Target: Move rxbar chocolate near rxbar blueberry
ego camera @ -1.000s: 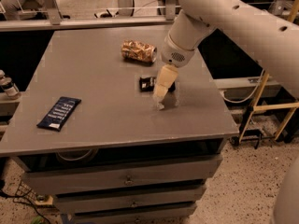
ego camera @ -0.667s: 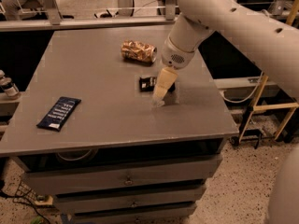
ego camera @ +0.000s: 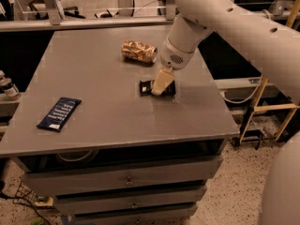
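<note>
Seeing gripper [ego camera: 160, 87] low over choc bar [ego camera: 145, 86], mid-right of bench [ego camera: 103, 83], near can [ego camera: 138, 52]; can't tell whether jaws released or clenched. Spotting blue bar [ego camera: 59, 113] well apart, flat by left bench edge
</note>
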Robot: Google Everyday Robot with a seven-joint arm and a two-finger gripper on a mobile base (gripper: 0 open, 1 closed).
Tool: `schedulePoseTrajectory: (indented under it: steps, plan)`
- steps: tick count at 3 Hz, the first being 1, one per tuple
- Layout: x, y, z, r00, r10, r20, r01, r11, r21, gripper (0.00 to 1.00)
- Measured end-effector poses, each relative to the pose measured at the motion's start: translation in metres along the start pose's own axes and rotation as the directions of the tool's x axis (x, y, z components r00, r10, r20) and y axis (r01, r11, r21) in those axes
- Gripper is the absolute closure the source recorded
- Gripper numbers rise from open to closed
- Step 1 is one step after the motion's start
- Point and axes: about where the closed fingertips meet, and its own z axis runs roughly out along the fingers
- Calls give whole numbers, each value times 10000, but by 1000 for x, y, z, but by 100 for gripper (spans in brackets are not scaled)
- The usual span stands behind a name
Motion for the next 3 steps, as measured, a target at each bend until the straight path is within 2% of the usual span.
schedulePoseTrajectory:
  steps: [1,2,3]
  plan:
    - [-1,0,-2,10000,-3,5,3,10000,2,93]
    - [-32,13,-27,9914,-926,925,922,9957,83,100]
    - [-67,33,-65,9546,-2281,1916,2250,9736,383,100]
